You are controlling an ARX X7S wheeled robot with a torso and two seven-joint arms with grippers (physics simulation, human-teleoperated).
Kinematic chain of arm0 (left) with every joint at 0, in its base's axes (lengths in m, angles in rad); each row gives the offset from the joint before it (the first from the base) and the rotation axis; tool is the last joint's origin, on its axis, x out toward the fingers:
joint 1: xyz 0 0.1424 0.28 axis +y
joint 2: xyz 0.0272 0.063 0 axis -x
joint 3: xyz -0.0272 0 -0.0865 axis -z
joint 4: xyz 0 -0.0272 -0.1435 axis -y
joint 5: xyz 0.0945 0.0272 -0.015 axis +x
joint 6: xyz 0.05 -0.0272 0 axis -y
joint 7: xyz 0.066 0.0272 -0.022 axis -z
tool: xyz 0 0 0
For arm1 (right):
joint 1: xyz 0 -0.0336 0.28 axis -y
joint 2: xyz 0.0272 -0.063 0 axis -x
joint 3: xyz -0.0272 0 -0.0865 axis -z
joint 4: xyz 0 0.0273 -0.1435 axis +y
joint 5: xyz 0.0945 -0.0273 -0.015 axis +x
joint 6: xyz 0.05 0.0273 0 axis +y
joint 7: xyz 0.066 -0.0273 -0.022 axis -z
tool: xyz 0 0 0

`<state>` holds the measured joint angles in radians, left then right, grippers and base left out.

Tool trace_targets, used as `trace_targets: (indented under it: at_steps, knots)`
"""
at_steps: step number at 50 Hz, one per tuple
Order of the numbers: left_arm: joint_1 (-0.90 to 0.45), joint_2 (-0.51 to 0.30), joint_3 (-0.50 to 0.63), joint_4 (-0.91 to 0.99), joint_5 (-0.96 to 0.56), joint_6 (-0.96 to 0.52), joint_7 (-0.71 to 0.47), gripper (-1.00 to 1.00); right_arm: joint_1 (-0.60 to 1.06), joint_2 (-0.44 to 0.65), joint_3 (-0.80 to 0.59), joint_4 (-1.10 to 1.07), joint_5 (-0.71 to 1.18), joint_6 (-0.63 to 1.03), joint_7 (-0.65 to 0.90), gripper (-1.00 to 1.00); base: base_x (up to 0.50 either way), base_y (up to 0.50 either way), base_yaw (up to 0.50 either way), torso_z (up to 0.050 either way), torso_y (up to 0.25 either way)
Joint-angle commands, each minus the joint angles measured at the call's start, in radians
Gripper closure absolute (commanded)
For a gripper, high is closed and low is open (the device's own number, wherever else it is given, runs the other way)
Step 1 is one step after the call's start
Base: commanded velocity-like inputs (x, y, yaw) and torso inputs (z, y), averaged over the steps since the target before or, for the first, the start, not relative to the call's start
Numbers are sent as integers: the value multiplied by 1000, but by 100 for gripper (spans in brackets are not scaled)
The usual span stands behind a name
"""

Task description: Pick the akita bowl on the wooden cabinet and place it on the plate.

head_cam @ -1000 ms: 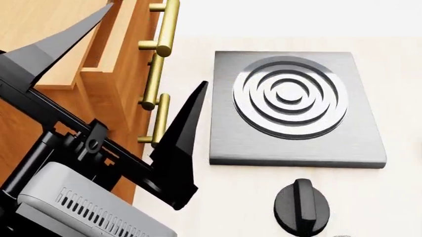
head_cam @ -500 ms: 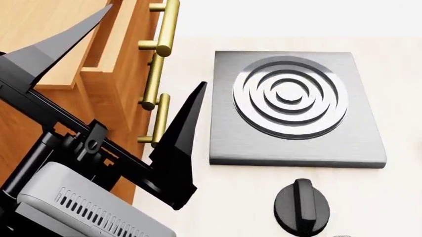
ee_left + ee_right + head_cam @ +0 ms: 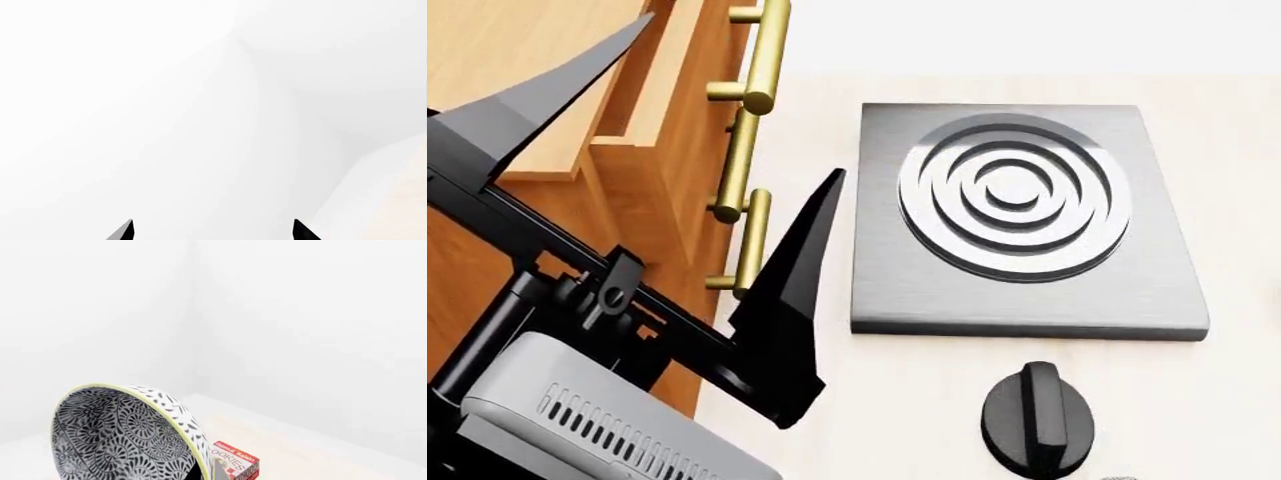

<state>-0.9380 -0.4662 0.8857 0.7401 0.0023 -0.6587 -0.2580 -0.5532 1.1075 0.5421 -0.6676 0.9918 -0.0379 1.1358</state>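
- Left wrist view: two black fingers (image 3: 127, 231) of the left gripper (image 3: 213, 231) show only as tips, set wide apart with nothing between them, against blank white wall and a pale strip of counter (image 3: 400, 190).
- Head view: the left gripper has sunk very slightly from half a second ago, fingers spread beside the tall orange-brown wooden cabinet (image 3: 547, 110) with brass bar handles; the grey stove plate (image 3: 1028, 220) and black knob (image 3: 1037, 420) sit unmoved. The plate is out of view. The left arm looks idle, by my reading.
- Right wrist view: the black-and-white patterned akita bowl (image 3: 120, 435) with a pale green rim hangs tipped on edge, its mouth sideways toward the camera, above a red cookie box (image 3: 235, 462). The right fingers are hidden, so their grip cannot be told; the bowl appears lifted, placing yet to come.
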Motion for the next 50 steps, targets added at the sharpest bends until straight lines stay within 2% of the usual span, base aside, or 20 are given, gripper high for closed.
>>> trace_targets:
  at_steps: [1, 16, 21, 28, 33, 41, 50]
  knots:
    - [5, -1, 6, -7, 3, 9, -3, -100, 30, -51, -16, 40, 39, -55, -82, 100, 0, 0, 0, 0, 0]
    - [8, -3, 1, -13, -2, 16, -4, -100, 54, -112, -11, 54, 98, -113, -163, 100, 0, 0, 0, 1, 1]
    - [11, -3, 2, -12, -1, 17, -6, -100, 74, -178, 20, 55, 228, -184, -239, 100, 0, 0, 0, 0, 0]
    - [13, -6, 3, -14, 0, 21, -8, -100, 67, -207, 55, 42, 268, -206, -265, 100, 0, 0, 0, 0, 0]
    - [16, -8, 3, -19, 1, 26, -9, -100, 89, -268, 78, 46, 345, -263, -324, 100, 0, 0, 0, 0, 0]
    - [13, -7, 2, -20, 0, 25, -8, -100, 112, -342, 107, 50, 430, -318, -349, 100, 0, 0, 0, 0, 1]
    - [16, -6, 6, -28, 2, 35, -10, -100, 133, -392, 133, 42, 424, -347, -268, 100, 0, 0, 0, 0, 0]
